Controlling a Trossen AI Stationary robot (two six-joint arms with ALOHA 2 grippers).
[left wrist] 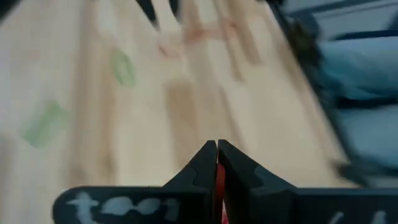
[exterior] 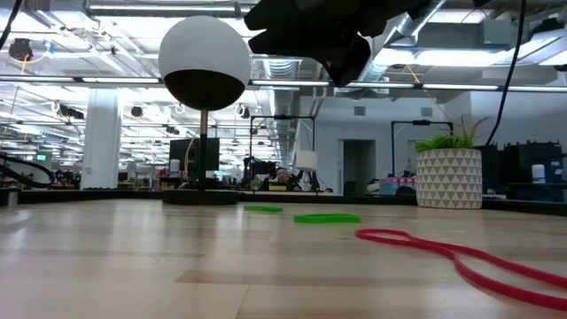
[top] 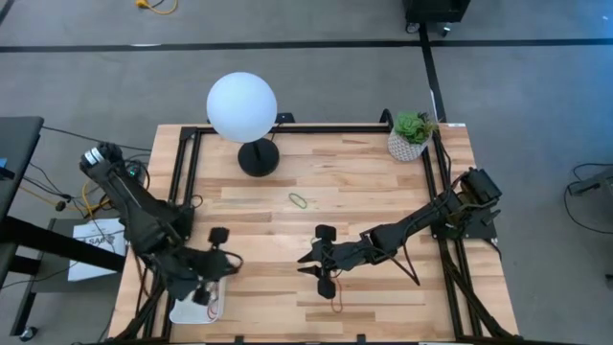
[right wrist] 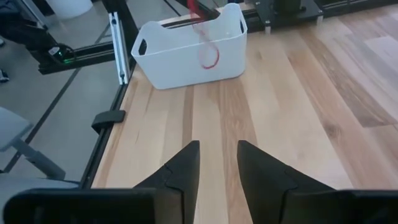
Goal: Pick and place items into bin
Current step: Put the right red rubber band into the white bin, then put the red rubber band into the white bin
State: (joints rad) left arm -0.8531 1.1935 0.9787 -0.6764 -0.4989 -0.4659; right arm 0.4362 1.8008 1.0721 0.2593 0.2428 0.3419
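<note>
My left gripper (top: 211, 287) is just right of the white bin (top: 185, 312) at the table's near left corner, shut on a red rubber band (right wrist: 209, 55). In the right wrist view that band dangles in front of the bin (right wrist: 180, 56). My right gripper (top: 314, 259) is open and empty, well above the table's near middle. Two green bands (top: 299, 200) lie flat farther back, in front of the lamp. Another red band (exterior: 443, 252) lies flat on the wood near the near edge. My left gripper pinches the red band (left wrist: 219, 180) between its two shut fingers. In the right wrist view the band's upper part (right wrist: 194, 11) is at the fingers and its loop hangs slack below them, in front of the bin's side wall.
A white globe lamp on a black base (top: 242, 107) stands at the far middle. A potted plant (top: 412, 136) stands at the far right corner. A black frame rail (top: 187, 163) runs around the table's edges. Bare wood (top: 383, 192) lies between the arms.
</note>
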